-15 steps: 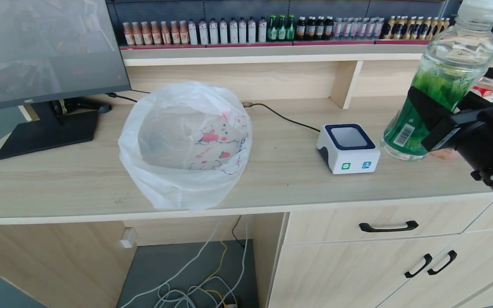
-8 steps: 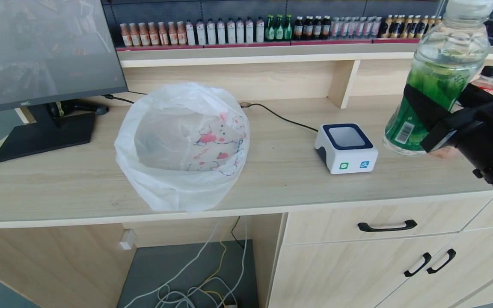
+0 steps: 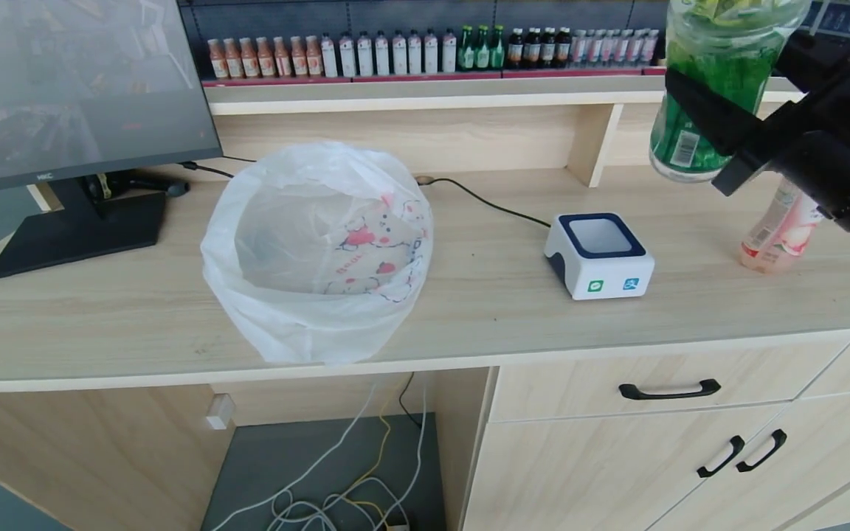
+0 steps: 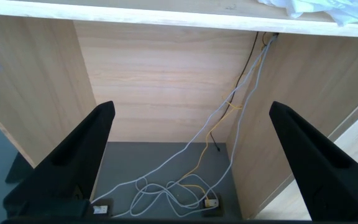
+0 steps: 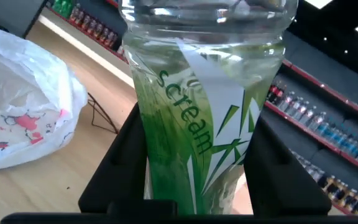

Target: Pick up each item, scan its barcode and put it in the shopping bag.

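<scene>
Bottle [image 3: 735, 59]: stiff, smooth plastic, probably heavy with liquid; grip mid-body.
Right hand [image 3: 753, 92]: clamped around its label.
Left hand [image 4: 191, 112]: wide, empty.

Right arm [image 3: 845, 169] is coming in from my right side, wrist held high, forearm sloping down toward that edge. My right gripper [image 3: 727, 96] is clamping the green bottle [image 3: 687, 140] around its middle. One black finger [image 3: 698, 110] is crossing its front and the other is sitting behind. I'm holding the bottle slightly tilted. In the right wrist view my fingers [image 5: 126, 158] are pressing both its sides. My left gripper [image 4: 191, 155] is hanging low, jaws spread wide, gripping nothing.
</scene>
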